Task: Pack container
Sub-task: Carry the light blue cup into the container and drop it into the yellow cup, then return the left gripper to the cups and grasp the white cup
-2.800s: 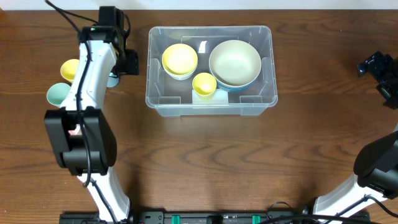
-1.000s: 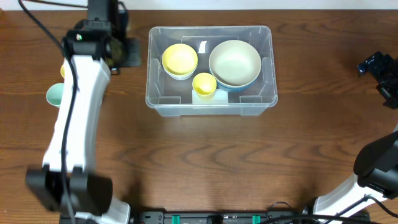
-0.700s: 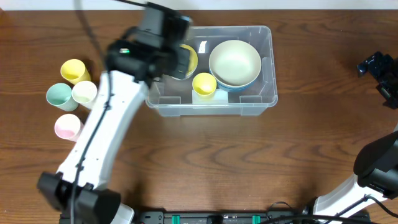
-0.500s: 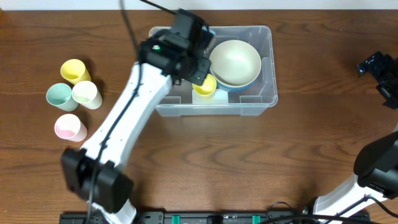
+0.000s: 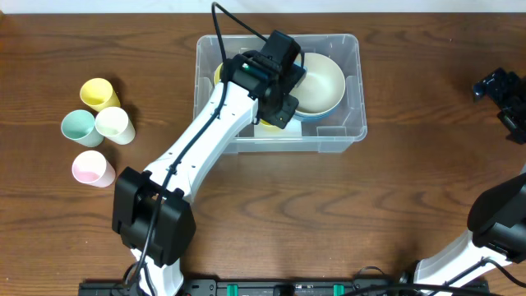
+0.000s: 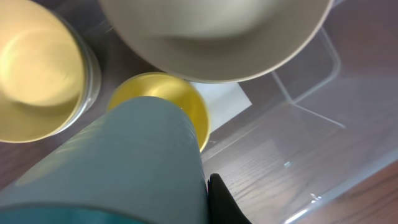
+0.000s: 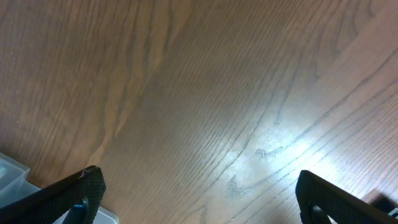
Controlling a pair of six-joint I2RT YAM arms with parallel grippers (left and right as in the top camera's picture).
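Left end effector (image 5: 279,100): you see it gripping a teal cup (image 6: 118,168) over the container (image 5: 355,123), just above a yellow cup (image 6: 179,102). Right end effector (image 5: 503,97): spread wide, at the bench (image 5: 329,214) right edge.

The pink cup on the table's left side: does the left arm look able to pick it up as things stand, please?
Probably not yet: the pink cup stands uncovered, but the left hand is over the container, shut on a blue-green cup it must release first.
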